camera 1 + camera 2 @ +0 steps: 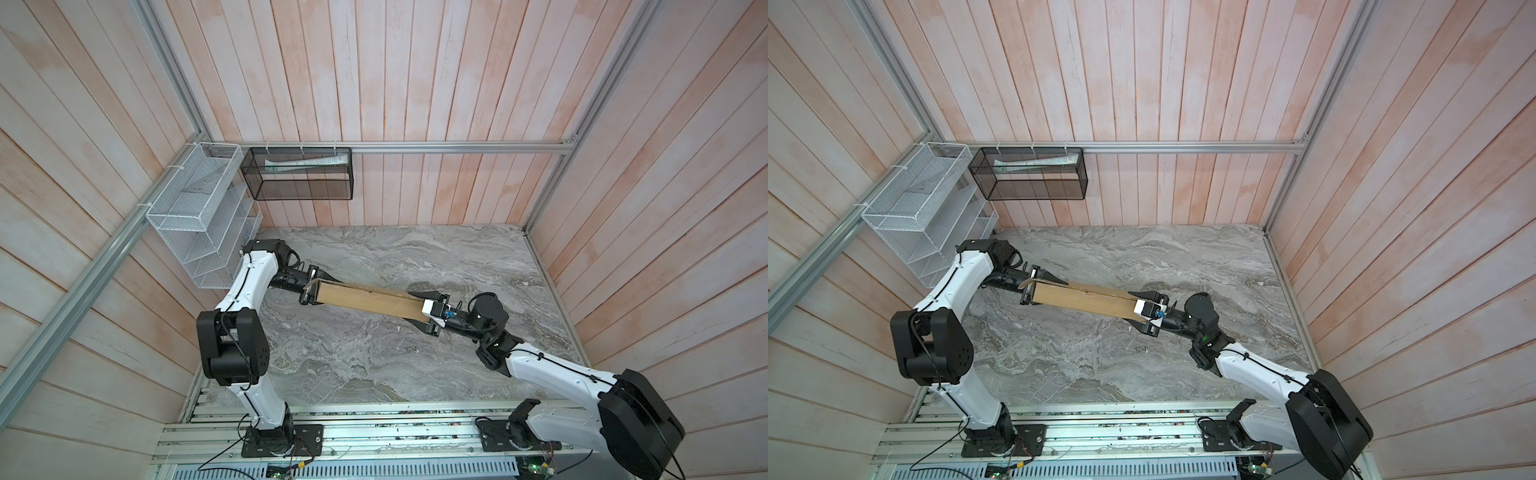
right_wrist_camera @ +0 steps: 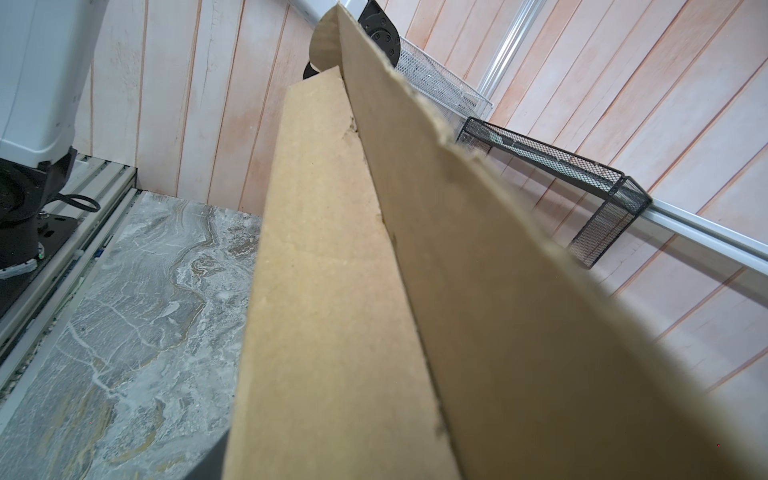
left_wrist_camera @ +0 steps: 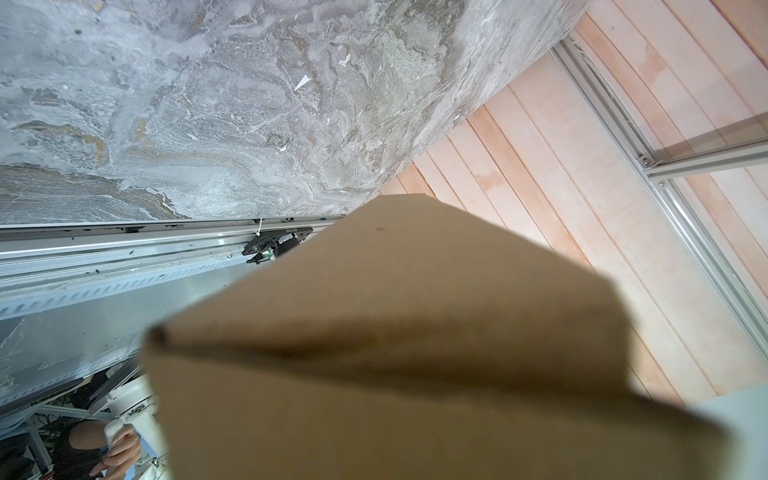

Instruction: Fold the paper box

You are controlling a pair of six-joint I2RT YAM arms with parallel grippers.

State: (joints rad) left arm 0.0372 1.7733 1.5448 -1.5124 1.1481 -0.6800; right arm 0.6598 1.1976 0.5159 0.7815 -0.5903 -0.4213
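Left gripper (image 1: 318, 288) clamping end of cardboard box (image 1: 368, 300); right gripper (image 1: 424, 312) straddling opposite end, grip unclear; box spanning edgewise between grippers.

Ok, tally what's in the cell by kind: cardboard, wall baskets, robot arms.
paper box: 1
wire baskets: 2, white basket and black basket
robot arms: 2, left arm and right arm
Total: 5
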